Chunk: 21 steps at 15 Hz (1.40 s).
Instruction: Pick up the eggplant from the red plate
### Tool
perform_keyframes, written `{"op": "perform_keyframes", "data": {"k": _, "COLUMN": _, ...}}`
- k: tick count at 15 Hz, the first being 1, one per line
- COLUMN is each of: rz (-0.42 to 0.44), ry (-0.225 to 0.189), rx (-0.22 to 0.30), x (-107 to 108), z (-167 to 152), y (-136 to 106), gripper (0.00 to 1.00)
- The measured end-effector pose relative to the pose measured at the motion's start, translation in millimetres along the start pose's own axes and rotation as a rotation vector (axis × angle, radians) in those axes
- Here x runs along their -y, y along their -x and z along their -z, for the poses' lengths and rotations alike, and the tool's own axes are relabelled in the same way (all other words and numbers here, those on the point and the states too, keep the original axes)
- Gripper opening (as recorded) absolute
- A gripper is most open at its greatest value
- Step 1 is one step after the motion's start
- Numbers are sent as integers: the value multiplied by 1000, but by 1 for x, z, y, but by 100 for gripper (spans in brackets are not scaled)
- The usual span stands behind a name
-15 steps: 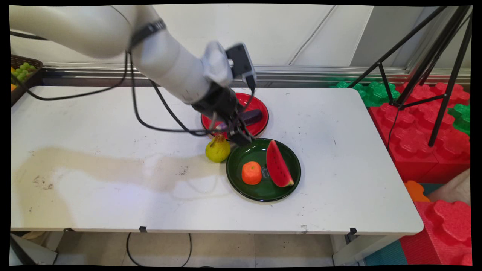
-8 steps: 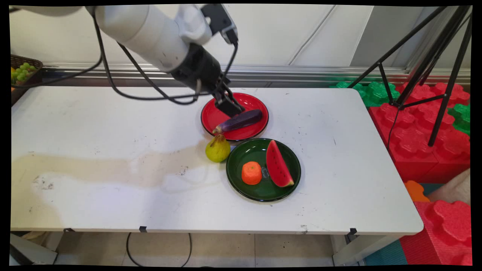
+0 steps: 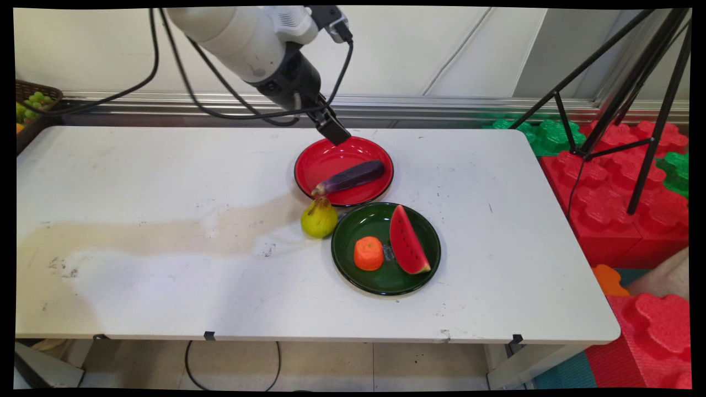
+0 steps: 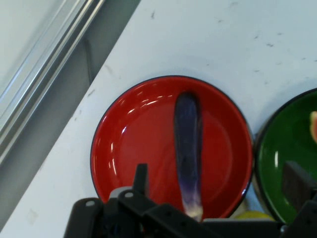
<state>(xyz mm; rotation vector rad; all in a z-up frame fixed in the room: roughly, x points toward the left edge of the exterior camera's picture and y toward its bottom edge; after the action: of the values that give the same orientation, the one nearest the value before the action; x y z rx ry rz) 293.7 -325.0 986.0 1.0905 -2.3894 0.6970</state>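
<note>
My gripper (image 3: 335, 132) hangs open and empty above the far rim of a red plate (image 3: 309, 165). A purple eggplant (image 3: 350, 176) lies across that plate. In the hand view the eggplant (image 4: 188, 139) lies lengthwise on the red plate (image 4: 133, 139), well below the gripper (image 4: 219, 173), whose fingers stand wide apart. A yellow-green pear (image 3: 319, 219) sits on the table just in front of the red plate, and a sliver of the pear (image 4: 252, 215) shows in the hand view.
A green plate (image 3: 364, 220) in front of the red one holds an orange (image 3: 368, 253) and a watermelon slice (image 3: 407, 241). A basket of grapes (image 3: 33, 105) stands at the far left. A black tripod (image 3: 634, 82) and foam blocks (image 3: 606, 187) are beyond the table's right edge.
The gripper has risen from beside the pear and the green plate's rim and moved back over the red plate to its far rim. The eggplant, once partly hidden, lies in plain sight.
</note>
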Motion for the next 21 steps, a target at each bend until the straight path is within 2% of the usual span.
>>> {"op": "perform_keyframes", "data": {"k": 4, "rz": 15, "ry": -16, "rx": 47, "x": 12, "z": -42, "y": -8, "gripper": 100}}
{"op": "perform_keyframes", "data": {"k": 8, "rz": 18, "ry": -11, "rx": 88, "x": 20, "z": -82, "y": -10, "gripper": 100}}
{"op": "perform_keyframes", "data": {"k": 16, "rz": 14, "ry": 41, "rx": 173, "x": 31, "z": -161, "y": 0, "gripper": 100}}
{"op": "perform_keyframes", "data": {"k": 21, "rz": 10, "ry": 82, "rx": 210, "x": 33, "z": -195, "y": 9, "gripper": 100}}
